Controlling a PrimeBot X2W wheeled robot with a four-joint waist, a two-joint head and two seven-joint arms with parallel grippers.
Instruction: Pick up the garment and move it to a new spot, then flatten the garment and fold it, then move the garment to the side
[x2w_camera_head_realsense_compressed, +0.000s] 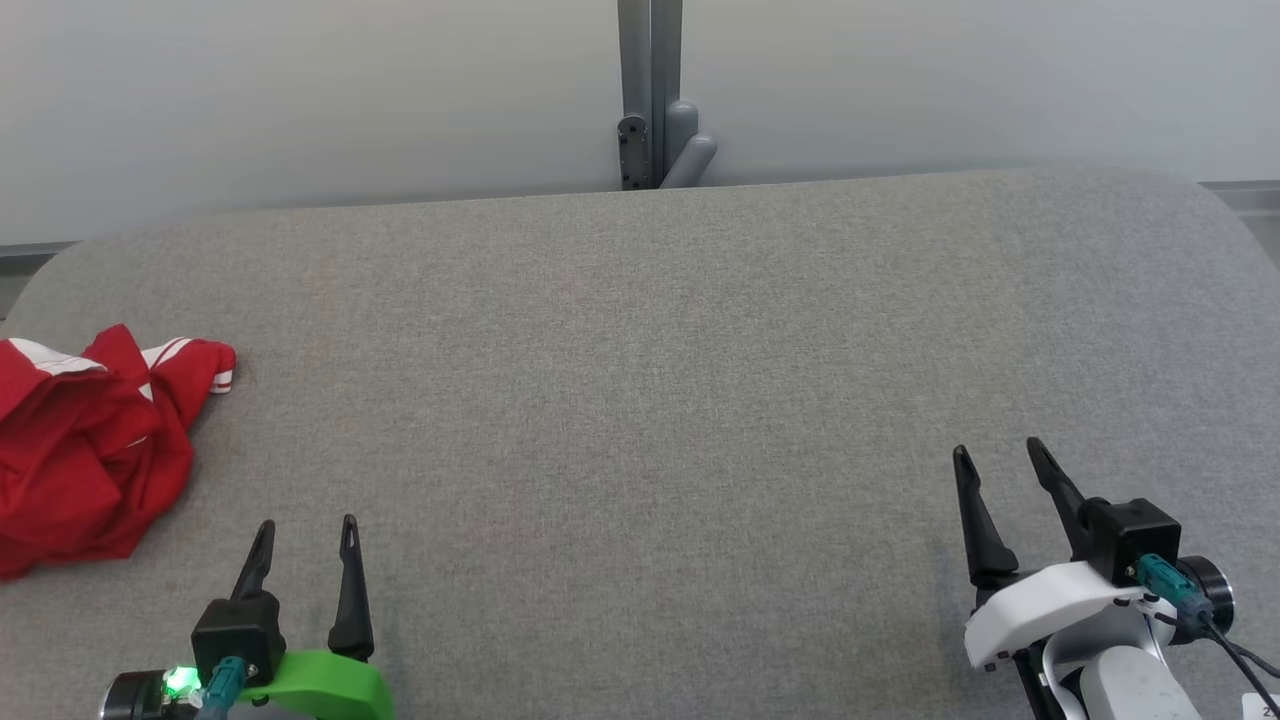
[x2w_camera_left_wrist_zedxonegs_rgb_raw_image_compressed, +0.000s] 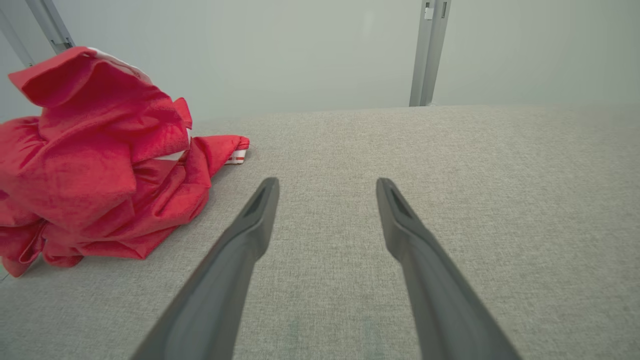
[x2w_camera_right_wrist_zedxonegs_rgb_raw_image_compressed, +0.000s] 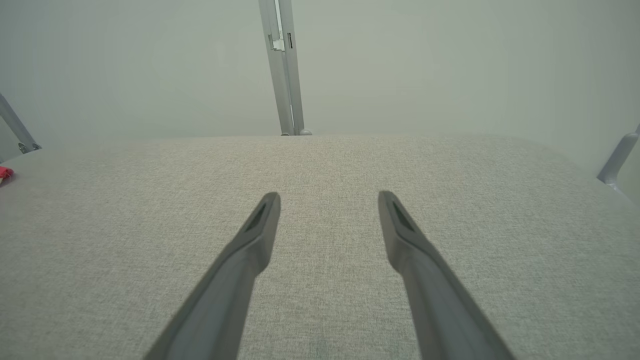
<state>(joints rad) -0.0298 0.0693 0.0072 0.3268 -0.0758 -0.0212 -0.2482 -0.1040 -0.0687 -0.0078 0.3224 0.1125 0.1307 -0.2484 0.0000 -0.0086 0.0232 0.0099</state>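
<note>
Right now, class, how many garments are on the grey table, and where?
1. The red garment lies crumpled at the table's left edge, ahead and left of the open left gripper. It runs off the head view's left side, so more may be hidden there.

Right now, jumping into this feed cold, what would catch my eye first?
The crumpled red garment with white trim, heaped at the left edge of the grey table, stands out at once. Next come the left gripper close beside it, not touching, and the right gripper far across the table, both with jaws open and holding nothing.
</note>
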